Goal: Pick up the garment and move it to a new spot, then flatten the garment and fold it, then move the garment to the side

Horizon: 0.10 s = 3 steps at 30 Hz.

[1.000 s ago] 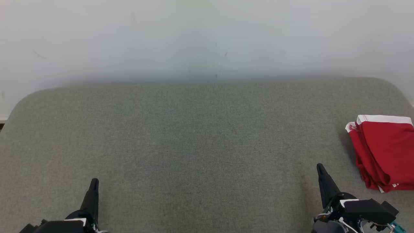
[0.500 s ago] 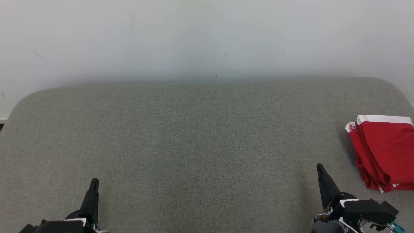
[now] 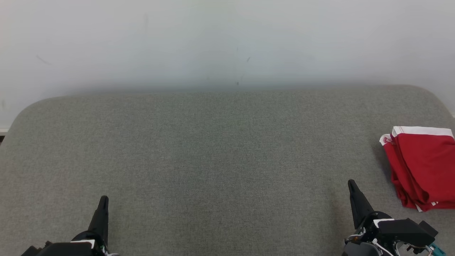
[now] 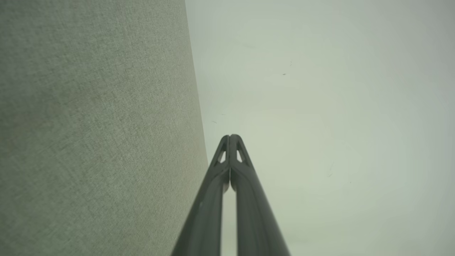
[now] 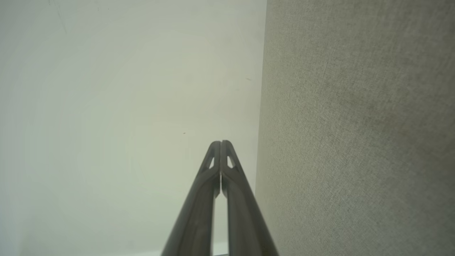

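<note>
A folded red garment with white trim is seen lying at the far right edge of the grey fabric-covered desk. It is judged soft, light and limp, best pinched at a thick folded edge. The jaws of the left gripper and right gripper are clenched on nothing, and the garment is touched by neither.

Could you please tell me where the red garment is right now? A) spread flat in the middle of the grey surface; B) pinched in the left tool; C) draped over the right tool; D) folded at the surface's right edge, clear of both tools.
D: the red garment lies folded at the right edge of the grey surface, apart from the shut right tool.
</note>
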Motion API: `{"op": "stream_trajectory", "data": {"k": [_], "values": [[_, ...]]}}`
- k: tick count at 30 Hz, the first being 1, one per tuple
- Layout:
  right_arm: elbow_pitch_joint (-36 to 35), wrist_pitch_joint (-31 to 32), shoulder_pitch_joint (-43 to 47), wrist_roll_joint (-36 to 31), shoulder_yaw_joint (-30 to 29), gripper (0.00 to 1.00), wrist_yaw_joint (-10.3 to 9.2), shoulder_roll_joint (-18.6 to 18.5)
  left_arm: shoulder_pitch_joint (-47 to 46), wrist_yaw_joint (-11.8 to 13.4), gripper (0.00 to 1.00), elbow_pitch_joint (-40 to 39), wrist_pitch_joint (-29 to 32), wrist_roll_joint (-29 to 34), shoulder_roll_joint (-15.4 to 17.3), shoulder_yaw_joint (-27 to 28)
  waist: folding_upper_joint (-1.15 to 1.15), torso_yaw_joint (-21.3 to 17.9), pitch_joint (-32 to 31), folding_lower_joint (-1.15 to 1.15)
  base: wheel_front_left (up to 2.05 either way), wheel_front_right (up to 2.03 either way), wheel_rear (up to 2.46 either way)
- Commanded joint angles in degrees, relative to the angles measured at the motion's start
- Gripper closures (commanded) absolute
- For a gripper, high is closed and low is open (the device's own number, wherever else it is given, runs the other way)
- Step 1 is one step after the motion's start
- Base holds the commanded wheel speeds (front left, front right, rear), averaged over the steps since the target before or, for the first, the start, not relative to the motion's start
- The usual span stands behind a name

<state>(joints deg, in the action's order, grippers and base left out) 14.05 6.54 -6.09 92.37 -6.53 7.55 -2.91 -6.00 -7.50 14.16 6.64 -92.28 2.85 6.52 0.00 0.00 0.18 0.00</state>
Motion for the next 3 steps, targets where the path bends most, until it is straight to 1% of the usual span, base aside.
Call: {"op": "stream_trajectory", "data": {"k": [1,3], "values": [[-0.10,0.17,-0.30,0.10,-0.03,1.00,-0.12,0.05,-0.53,-0.08,1.00,-0.22,0.00,-0.26,0.05,0.14,0.00,0.00,0.00,0.00,0.00,0.00,0.00],[-0.10,0.17,-0.30,0.10,-0.03,1.00,-0.12,0.05,-0.53,-0.08,1.00,-0.22,0.00,-0.26,0.05,0.14,0.00,0.00,0.00,0.00,0.00,0.00,0.00]]}}
